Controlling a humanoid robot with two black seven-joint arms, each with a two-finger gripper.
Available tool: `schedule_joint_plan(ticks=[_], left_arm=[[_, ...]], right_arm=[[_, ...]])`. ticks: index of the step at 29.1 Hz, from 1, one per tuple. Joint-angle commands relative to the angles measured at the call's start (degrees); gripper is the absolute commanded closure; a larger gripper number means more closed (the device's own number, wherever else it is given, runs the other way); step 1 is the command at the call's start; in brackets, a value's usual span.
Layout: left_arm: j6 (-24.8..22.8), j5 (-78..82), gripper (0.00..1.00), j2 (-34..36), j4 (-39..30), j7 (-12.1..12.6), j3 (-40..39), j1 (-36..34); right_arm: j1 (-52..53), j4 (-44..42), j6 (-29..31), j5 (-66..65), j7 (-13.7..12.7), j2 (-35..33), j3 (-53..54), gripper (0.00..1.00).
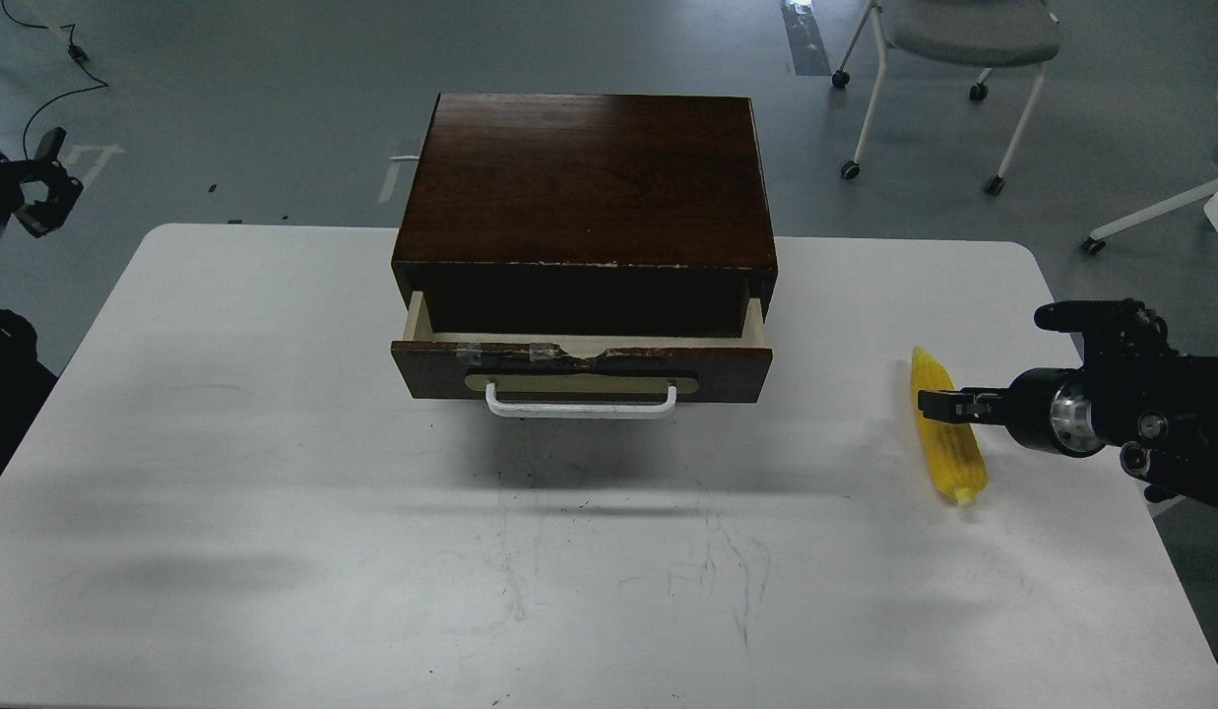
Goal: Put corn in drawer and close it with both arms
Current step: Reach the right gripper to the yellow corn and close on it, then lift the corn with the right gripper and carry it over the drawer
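Note:
The yellow corn (953, 458) lies on the white table (274, 473) at the right, its point facing away from me. My right gripper (935, 404) reaches in from the right edge and hangs across the upper half of the corn; it shows as a thin dark bar, so I cannot tell its fingers apart. The drawer (579, 366), dark brown with a white bar handle (581, 406), is pulled partly out of the wooden cabinet (589, 177), and its inside is dark. My left gripper (39, 182) is at the far left edge, off the table, fingers apart and empty.
The cabinet stands at the table's back middle. A grey wheeled chair (963, 39) and white chair legs (1160, 207) stand on the floor behind and to the right. A cable (47, 39) lies on the floor at back left.

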Motion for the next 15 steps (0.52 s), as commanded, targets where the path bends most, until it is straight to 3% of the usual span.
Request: schedule_joint_plan(ticks=[1,2,5,15], left_arm=[[0.0,0.1,0.02,1.1,0.3,-0.1,0.1,0.2],[0.0,0.1,0.02,1.2,0.3,-0.1,0.1,0.2],[0.0,0.1,0.02,1.3,0.3,-0.3,0.1,0.1],[0.0,0.1,0.02,1.5,0.3,-0.6,0.1,-0.2]], right_arm=[[-0.1,0.3,-0.1,0.4,0.0,0.1,0.3,0.58],[0.3,0.4,-0.1,0.5,-0.1,-0.1,0.5,0.67],[1.9,0.5,-0.1,0.6,0.0,-0.4,1.1,0.79],[25.6,9.0,1.3,-0.2,-0.1,-3.7,1.7,0.89]])
